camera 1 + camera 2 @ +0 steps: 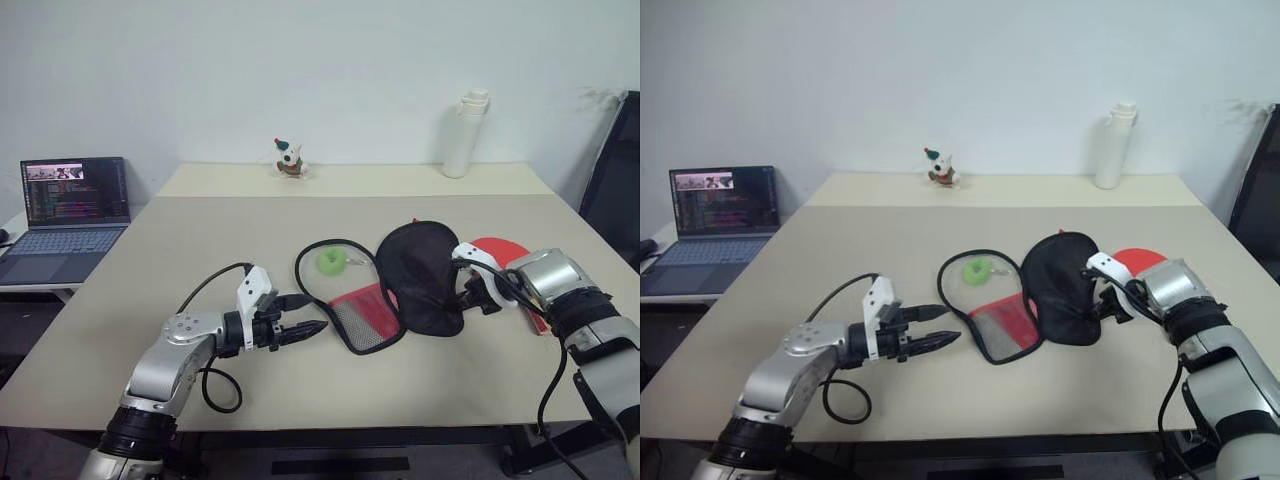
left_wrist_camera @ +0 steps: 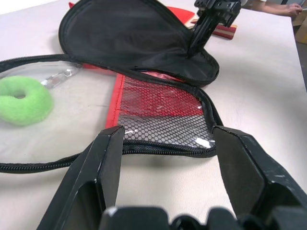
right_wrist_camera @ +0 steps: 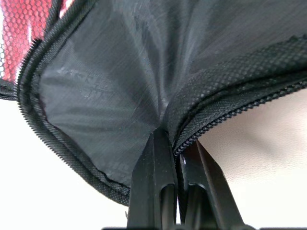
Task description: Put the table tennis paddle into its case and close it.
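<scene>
Right tool (image 3: 175,143) is pinched shut on the case's (image 1: 420,270) black flap edge, paddle (image 1: 500,250) just behind it. Left tool (image 2: 168,158) gapes empty beside the mesh half; I'd pin that down before lifting.

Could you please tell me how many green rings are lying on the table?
1: the green ring lies inside the opened case, on its clear half, left of the black flap.

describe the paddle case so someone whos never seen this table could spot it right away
On the beige table, look near the middle, between the two robot arms. The case lies unzipped and spread open, a black fabric half by the right gripper and a clear half with red mesh. A fuzzy green ring rests on it, unlike the hard red paddle behind.
</scene>
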